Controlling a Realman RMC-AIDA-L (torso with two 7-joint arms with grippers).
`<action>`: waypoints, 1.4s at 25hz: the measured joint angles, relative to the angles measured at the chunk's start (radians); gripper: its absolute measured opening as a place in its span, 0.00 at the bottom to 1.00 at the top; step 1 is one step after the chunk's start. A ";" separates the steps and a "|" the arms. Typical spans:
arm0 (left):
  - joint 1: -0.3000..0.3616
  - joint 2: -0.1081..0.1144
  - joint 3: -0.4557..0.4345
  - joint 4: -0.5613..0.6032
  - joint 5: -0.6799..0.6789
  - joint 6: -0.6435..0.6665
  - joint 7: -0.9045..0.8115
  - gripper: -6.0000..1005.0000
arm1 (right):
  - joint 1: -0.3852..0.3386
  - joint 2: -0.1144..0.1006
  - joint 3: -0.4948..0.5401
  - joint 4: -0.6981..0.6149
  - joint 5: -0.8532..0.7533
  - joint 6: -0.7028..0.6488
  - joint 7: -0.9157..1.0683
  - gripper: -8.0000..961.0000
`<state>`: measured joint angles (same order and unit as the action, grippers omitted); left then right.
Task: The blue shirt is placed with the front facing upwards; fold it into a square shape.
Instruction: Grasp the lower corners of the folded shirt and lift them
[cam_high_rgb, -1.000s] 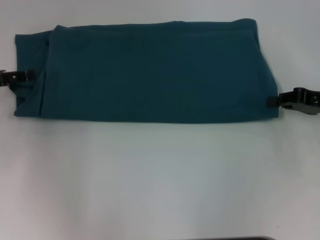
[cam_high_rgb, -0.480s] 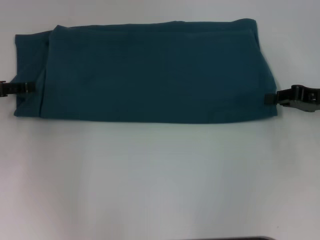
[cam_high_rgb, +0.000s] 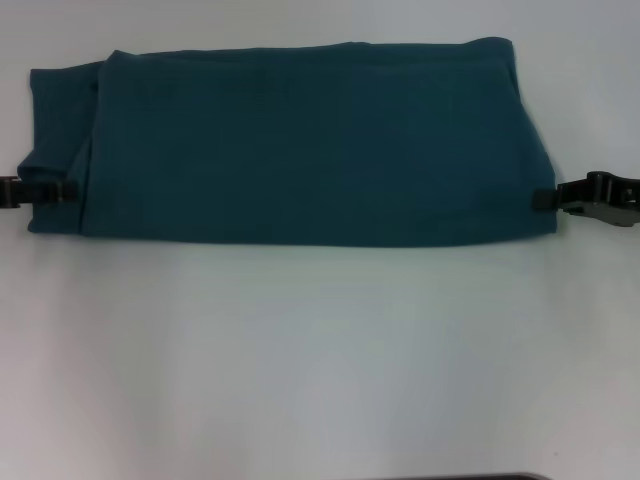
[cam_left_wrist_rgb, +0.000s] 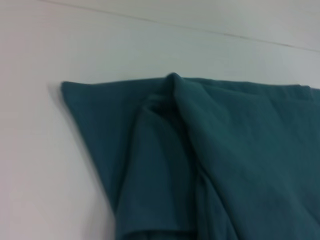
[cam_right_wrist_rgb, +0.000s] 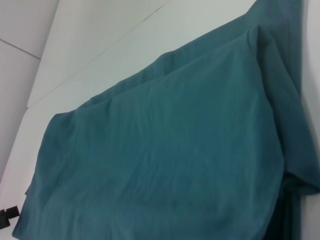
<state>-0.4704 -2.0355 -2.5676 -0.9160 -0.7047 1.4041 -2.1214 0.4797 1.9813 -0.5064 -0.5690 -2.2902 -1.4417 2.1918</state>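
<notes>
The blue shirt (cam_high_rgb: 300, 140) lies on the white table as a long dark teal band, plain side up, with no print showing. A narrower folded layer sticks out at its left end (cam_high_rgb: 60, 120). My left gripper (cam_high_rgb: 45, 190) is at the shirt's left edge, close to the near left corner, its tip over the cloth. My right gripper (cam_high_rgb: 545, 198) is at the right edge near the near right corner, its tip just on the cloth. The left wrist view shows the rumpled left-end layers of the shirt (cam_left_wrist_rgb: 210, 160). In the right wrist view the shirt (cam_right_wrist_rgb: 170, 150) fills most of the picture, with the left gripper (cam_right_wrist_rgb: 7, 217) small at its far end.
White table (cam_high_rgb: 320, 360) stretches in front of the shirt toward me. A dark strip (cam_high_rgb: 470, 477) shows at the table's near edge. A seam line in the white surface (cam_left_wrist_rgb: 200, 30) runs behind the shirt.
My left gripper has slid along the shirt's left edge toward me, and the cloth there has puckered slightly. The right gripper has stayed almost still.
</notes>
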 joint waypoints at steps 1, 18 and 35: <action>-0.003 0.000 0.001 0.000 0.005 0.008 -0.001 0.87 | 0.000 -0.001 0.000 0.000 0.000 0.000 0.000 0.02; -0.037 0.002 0.064 0.014 0.037 0.050 -0.021 0.86 | 0.002 -0.006 0.000 0.000 0.000 0.001 0.000 0.02; -0.078 0.024 0.055 0.004 0.030 0.158 -0.011 0.85 | 0.002 -0.010 0.000 0.000 -0.001 0.003 0.001 0.02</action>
<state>-0.5486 -2.0112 -2.5126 -0.9123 -0.6748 1.5623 -2.1324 0.4820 1.9710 -0.5064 -0.5691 -2.2911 -1.4390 2.1926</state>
